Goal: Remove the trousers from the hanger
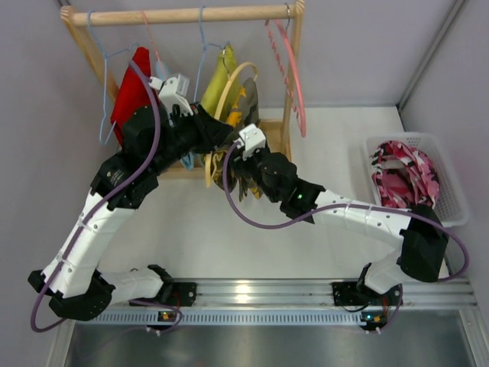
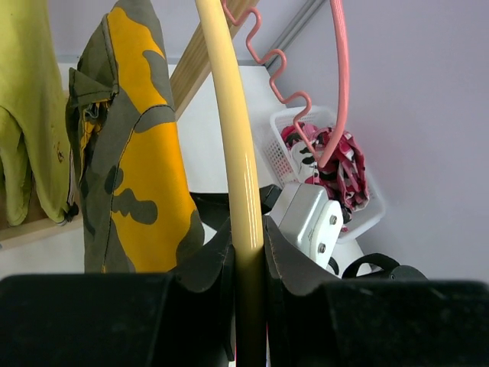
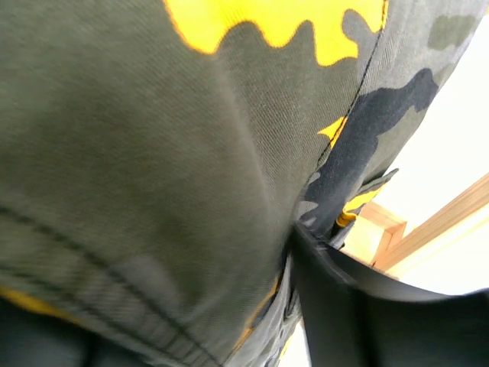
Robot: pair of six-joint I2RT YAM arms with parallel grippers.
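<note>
The camouflage trousers [image 1: 246, 98] hang over a cream hanger [image 1: 229, 88] on the wooden rack [image 1: 183, 14]. My left gripper [image 2: 248, 245] is shut on that hanger's cream bar [image 2: 229, 115], beside the hanging camouflage cloth [image 2: 141, 153]. My right gripper [image 1: 234, 170] is pushed into the lower part of the trousers. In the right wrist view the camouflage cloth [image 3: 191, 138] fills the space between the jaws, and one finger [image 3: 359, 313] lies against it while the other is hidden. The pink patterned trousers [image 1: 405, 172] lie in the white basket [image 1: 451, 191].
A red pair [image 1: 131, 88] and an olive-yellow pair [image 1: 218, 80] hang on blue hangers to the left. An empty pink hanger [image 1: 294, 84] hangs at the rack's right end. The rack's wooden base frame [image 1: 271, 130] stands behind the arms. Walls close in behind and at right.
</note>
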